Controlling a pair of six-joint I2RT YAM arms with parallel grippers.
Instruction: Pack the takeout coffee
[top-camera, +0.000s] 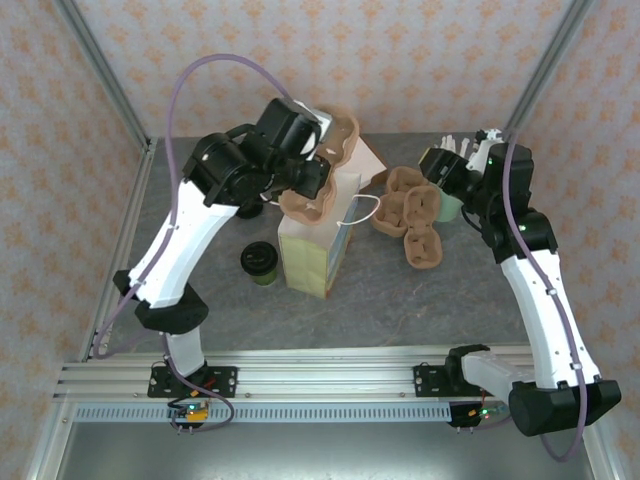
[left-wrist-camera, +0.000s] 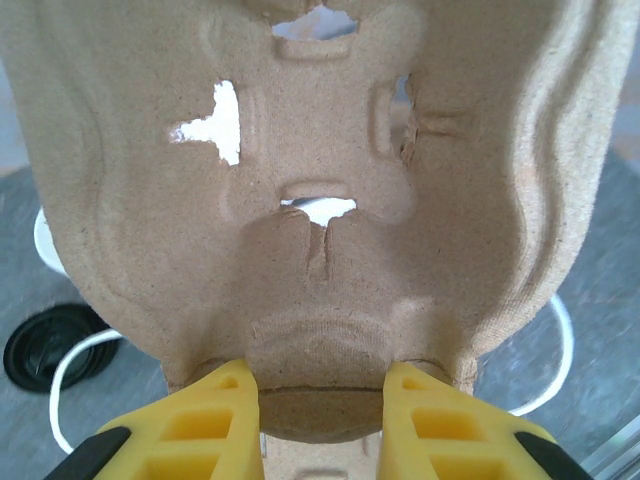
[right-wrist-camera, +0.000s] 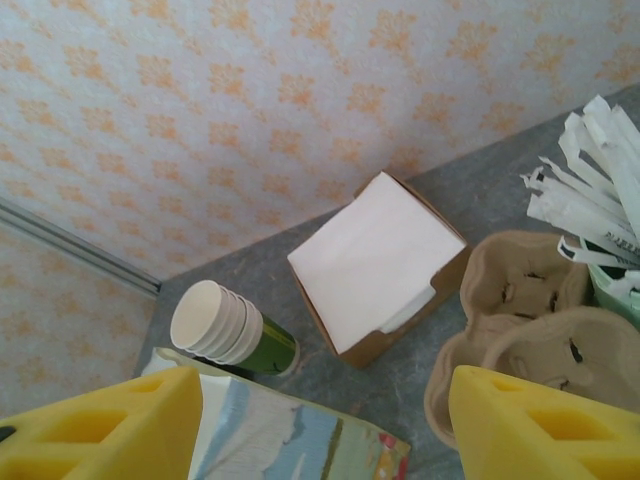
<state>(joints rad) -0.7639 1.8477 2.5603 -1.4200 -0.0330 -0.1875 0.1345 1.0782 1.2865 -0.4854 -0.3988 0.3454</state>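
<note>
The takeout coffee (top-camera: 262, 262), a small cup with a black lid, stands on the table just left of the tall paper bag (top-camera: 312, 255). Its lid (left-wrist-camera: 50, 346) appears at the lower left of the left wrist view. My left gripper (top-camera: 308, 180) hangs above the bag's mouth, shut on the edge of a brown pulp cup carrier (top-camera: 305, 207). In the left wrist view, the yellow fingers (left-wrist-camera: 215, 415) pinch the carrier's (left-wrist-camera: 320, 180) rim. My right gripper (top-camera: 442, 166) is open and holds nothing, hovering over the table's back right. Its fingers (right-wrist-camera: 100, 425) stand wide apart.
A stack of pulp carriers (top-camera: 412, 218) lies right of the bag. Behind the bag stand a stack of lidless cups (right-wrist-camera: 232, 324) and a box of white napkins (right-wrist-camera: 375, 262). White packets (right-wrist-camera: 590, 200) stand in a holder at the far right. The bag's white handle (top-camera: 362, 203) loops rightward.
</note>
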